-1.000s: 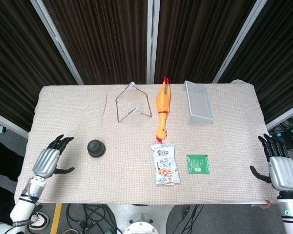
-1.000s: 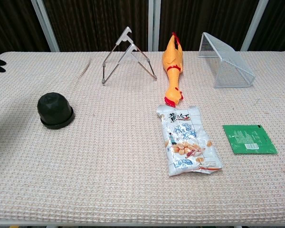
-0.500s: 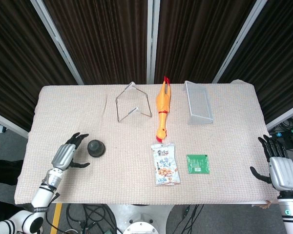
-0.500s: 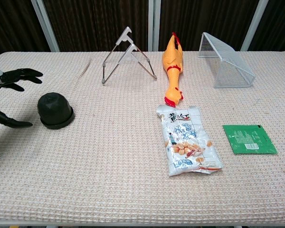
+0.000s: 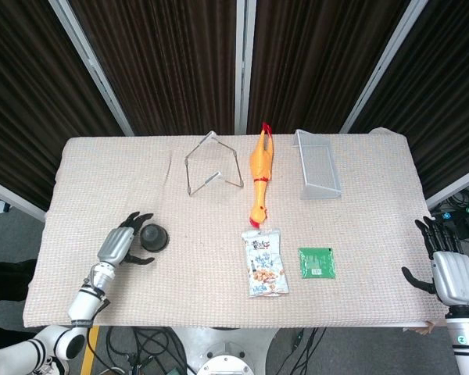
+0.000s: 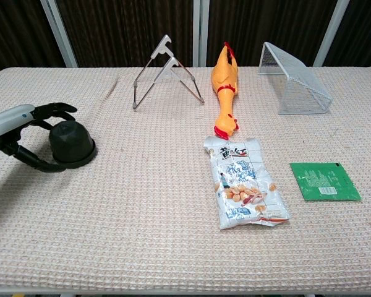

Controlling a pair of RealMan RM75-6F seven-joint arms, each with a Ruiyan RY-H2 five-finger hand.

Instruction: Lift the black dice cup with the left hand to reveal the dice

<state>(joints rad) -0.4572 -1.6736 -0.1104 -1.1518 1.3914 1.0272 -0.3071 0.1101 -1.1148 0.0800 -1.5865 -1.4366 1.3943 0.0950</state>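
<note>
Left hand (image 6: 26, 133) at the left side of the table (image 5: 375, 164), fingers (image 6: 57, 109) spread and curved round the black dice cup (image 6: 71, 143); thumb on the near side, other fingers on the far side. Contact w/ cup cannot be told. Cup stands mouth-down on the cloth, left of centre. Right hand (image 5: 449, 269) at the near right edge of the table, fingers apart, holding nothing.

Far row, left to right: wire stand (image 6: 166, 73), rubber chicken (image 6: 225, 86), wire basket (image 6: 295, 79) on its side. Nearer centre: snack bag (image 6: 243, 180) lies flat just near the chicken's head; green packet (image 6: 324, 180) to its right, apart from it.
</note>
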